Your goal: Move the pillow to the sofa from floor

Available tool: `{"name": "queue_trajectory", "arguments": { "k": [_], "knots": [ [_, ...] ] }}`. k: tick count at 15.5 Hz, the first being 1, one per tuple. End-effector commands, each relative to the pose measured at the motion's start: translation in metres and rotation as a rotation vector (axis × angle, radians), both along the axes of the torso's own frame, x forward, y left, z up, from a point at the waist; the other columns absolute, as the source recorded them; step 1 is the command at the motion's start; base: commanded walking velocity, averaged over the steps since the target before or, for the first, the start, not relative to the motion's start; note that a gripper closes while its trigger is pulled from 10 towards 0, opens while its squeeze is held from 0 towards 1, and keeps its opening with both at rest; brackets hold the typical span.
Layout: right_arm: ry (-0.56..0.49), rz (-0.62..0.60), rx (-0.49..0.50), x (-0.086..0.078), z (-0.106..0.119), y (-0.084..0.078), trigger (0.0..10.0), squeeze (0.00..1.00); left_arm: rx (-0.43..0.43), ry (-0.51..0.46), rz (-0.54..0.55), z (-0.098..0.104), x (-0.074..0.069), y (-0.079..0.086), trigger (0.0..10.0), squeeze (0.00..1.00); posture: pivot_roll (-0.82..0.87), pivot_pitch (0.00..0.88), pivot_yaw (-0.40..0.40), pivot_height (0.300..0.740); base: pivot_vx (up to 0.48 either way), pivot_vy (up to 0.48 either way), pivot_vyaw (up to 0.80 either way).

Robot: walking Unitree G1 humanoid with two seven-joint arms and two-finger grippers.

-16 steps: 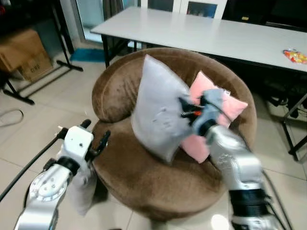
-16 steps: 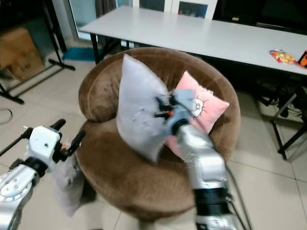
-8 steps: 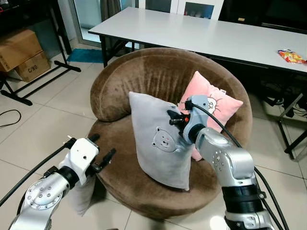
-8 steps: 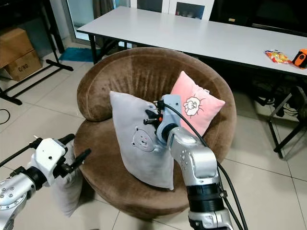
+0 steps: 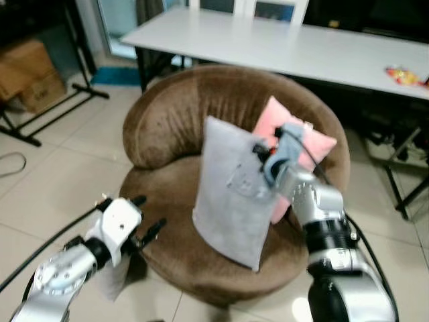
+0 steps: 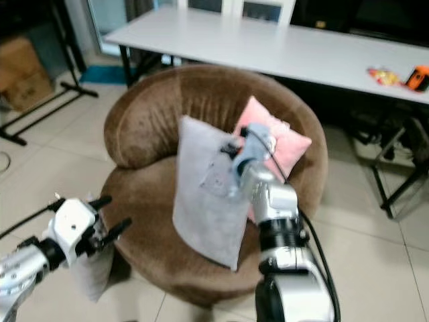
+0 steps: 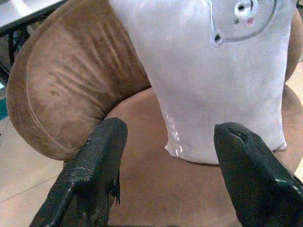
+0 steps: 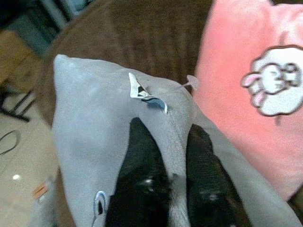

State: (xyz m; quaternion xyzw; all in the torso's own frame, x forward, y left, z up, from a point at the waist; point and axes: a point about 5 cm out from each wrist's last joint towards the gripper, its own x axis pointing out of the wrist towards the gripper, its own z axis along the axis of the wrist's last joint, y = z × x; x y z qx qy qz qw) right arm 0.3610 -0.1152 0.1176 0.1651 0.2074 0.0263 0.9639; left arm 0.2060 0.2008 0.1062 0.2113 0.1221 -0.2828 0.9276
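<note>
- The grey pillow (image 5: pixel 234 191) stands upright on the seat of the round brown sofa (image 5: pixel 167 114), leaning slightly; its lower corner rests near the seat's front edge; a faint bear face is stitched on its front
- The right gripper (image 8: pixel 165 156) pinches the pillow's upper edge, its two black fingers (image 8: pixel 139 161) closed on a fold of the grey fabric beside a small white tag (image 8: pixel 144 92)
- A pink pillow (image 5: pixel 301 144) with a rabbit print leans against the sofa's backrest just behind the grey one, touching it
- The left gripper (image 7: pixel 165 146) hangs low at the sofa's front left, fingers spread wide and holding nothing; it points toward the seat and the grey pillow's lower edge
- Behind the sofa stands a long white table (image 5: pixel 268 40); a cardboard box (image 5: pixel 27 70) sits on the tiled floor (image 5: pixel 53 181) far to the left
</note>
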Motion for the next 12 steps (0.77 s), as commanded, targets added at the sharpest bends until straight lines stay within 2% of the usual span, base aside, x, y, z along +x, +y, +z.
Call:
{"name": "queue_trajectory", "arguments": {
  "k": [1, 2, 4, 7, 9, 10, 11, 12],
  "knots": [
    [-0.018, -0.043, -0.008, 0.006, 0.002, -0.005, 10.0, 1.0, 0.007, -0.007, -0.017, 0.003, 0.004, -0.001, 10.0, 0.0, -0.05, 0.0, -0.044, 0.74, 0.0, 0.0, 0.0],
    [-0.029, -0.045, 0.001, 0.01, 0.002, -0.005, 10.0, 1.0, 0.009, -0.009, -0.019, 0.003, 0.005, -0.001, 10.0, 0.0, -0.05, 0.0, -0.044, 0.74, 0.0, 0.0, 0.0],
    [-0.061, -0.049, -0.067, 0.02, 0.006, -0.009, 10.0, 1.0, 0.014, -0.018, -0.017, 0.005, 0.008, 0.0, 10.0, 0.0, -0.03, 0.0, -0.053, 0.74, 0.0, 0.0, 0.0],
    [-0.162, -0.175, -0.163, 0.033, 0.023, -0.033, 10.0, 1.0, -0.001, -0.047, 0.04, 0.005, 0.009, 0.002, 10.0, 0.0, -0.04, 0.0, -0.055, 0.74, 0.0, 0.0, 0.0],
    [-0.185, -0.211, -0.146, 0.035, 0.028, -0.044, 10.0, 1.0, -0.011, -0.061, 0.071, 0.004, 0.011, 0.001, 10.0, 0.0, -0.04, 0.0, -0.049, 0.74, 0.0, 0.0, 0.0],
    [-0.207, -0.189, -0.138, 0.036, 0.031, -0.046, 10.0, 0.0, -0.013, -0.076, 0.092, 0.004, 0.013, 0.001, 10.0, 0.0, -0.05, 0.0, -0.044, 0.74, 0.0, 0.0, 0.0],
    [-0.233, -0.155, -0.152, 0.037, 0.034, -0.047, 10.0, 0.0, -0.016, -0.093, 0.12, 0.005, 0.016, 0.001, 10.0, 0.0, -0.05, 0.0, -0.045, 0.74, 0.0, 0.0, 0.0],
    [-0.293, -0.05, -0.172, 0.034, 0.036, -0.043, 10.0, 0.0, -0.023, -0.112, 0.18, 0.006, 0.019, 0.001, 10.0, 0.0, -0.05, 0.0, -0.049, 0.74, 0.0, 0.0, 0.0]
  ]
}}
